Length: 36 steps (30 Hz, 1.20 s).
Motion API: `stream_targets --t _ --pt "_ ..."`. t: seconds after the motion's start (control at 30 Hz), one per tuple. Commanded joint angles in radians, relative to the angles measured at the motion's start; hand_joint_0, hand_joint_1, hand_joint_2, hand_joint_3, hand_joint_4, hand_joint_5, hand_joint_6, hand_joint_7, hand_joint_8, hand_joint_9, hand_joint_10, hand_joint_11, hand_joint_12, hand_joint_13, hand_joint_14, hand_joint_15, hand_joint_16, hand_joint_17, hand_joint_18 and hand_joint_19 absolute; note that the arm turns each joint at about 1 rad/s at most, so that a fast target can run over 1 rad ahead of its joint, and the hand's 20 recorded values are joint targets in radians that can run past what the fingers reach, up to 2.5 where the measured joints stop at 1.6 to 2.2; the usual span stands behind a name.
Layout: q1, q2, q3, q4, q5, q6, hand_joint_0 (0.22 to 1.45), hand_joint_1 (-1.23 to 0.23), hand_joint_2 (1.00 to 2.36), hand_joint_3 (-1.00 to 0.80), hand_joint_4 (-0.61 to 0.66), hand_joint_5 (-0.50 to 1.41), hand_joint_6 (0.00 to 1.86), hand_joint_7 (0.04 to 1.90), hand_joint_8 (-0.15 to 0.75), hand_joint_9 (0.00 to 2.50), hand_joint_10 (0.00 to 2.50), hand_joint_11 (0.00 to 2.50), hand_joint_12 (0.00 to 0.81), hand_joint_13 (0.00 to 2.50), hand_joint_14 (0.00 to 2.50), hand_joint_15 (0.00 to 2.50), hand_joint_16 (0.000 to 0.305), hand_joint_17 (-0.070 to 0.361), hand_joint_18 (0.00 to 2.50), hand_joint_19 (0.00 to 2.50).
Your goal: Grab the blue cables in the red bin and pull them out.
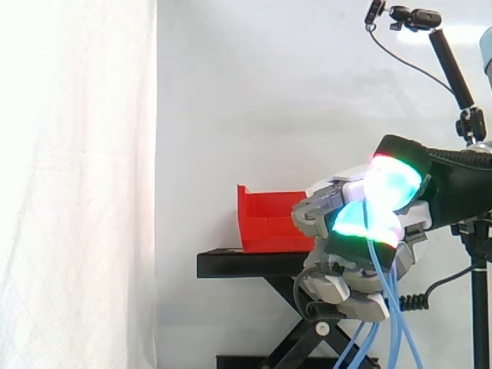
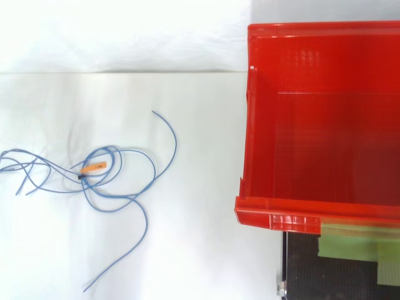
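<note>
Hand [image 1: 346,192]: pads apart, holding nothing, right of red bin [image 1: 265,223].
Bin: bare inside.
Risk: thin strands could slip from the thick pads.

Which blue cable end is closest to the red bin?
The blue cable end curving up above the orange tag; others lie farther from the red bin.

Cables [image 2: 85,177] lie left of the bin [image 2: 250,125], which sits on the stand [image 1: 231,264].
</note>
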Motion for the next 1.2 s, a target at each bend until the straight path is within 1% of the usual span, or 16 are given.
stream_targets --t 0.0,0.1,0.3,0.33,0.6,0.83,1.17 --pt "0.0 0.0 0.001 0.0 0.0 0.0 0.91 -0.88 1.0 -1.0 0.09 0.45 1.39 0.39 0.21 0.84 0.02 0.9 0.32 1.0 0.92 1.55 0.043 0.097 0.83 1.1" --pt "0.0 0.0 0.0 0.0 0.0 0.0 0.88 -0.87 1.0 -1.0 0.09 0.44 1.32 0.39 0.216 0.84 0.02 0.92 0.323 1.0 0.93 1.54 0.044 0.099 0.83 1.1" --pt "0.0 0.0 0.0 0.0 -0.002 0.0 0.84 -0.86 1.0 -1.0 0.11 0.43 1.24 0.39 0.22 0.83 0.02 0.92 0.33 0.99 0.92 1.55 0.045 0.101 0.82 1.1" --pt "0.001 0.0 0.0 0.0 -0.002 0.0 0.84 -0.85 1.0 -1.0 0.11 0.43 1.23 0.39 0.223 0.83 0.02 0.91 0.33 0.99 0.93 1.54 0.045 0.102 0.82 1.09" --pt "-0.002 0.0 0.0 0.0 -0.003 0.0 0.76 -0.79 1.0 -1.0 0.13 0.46 1.08 0.4 0.235 0.83 0.02 0.92 0.342 0.98 1.0 1.48 0.049 0.11 0.83 1.07" --pt "-0.002 0.0 0.0 0.0 -0.003 -0.001 0.73 -0.75 1.0 -1.0 0.14 0.47 1.04 0.41 0.239 0.83 0.02 0.91 0.348 0.96 1.04 1.47 0.05 0.113 0.84 1.06" --pt "0.0 0.0 0.0 0.0 -0.005 -0.006 0.72 -0.71 1.0 -1.0 0.15 0.48 1.03 0.42 0.246 0.83 0.02 0.92 0.356 0.96 1.07 1.43 0.052 0.116 0.84 1.07"
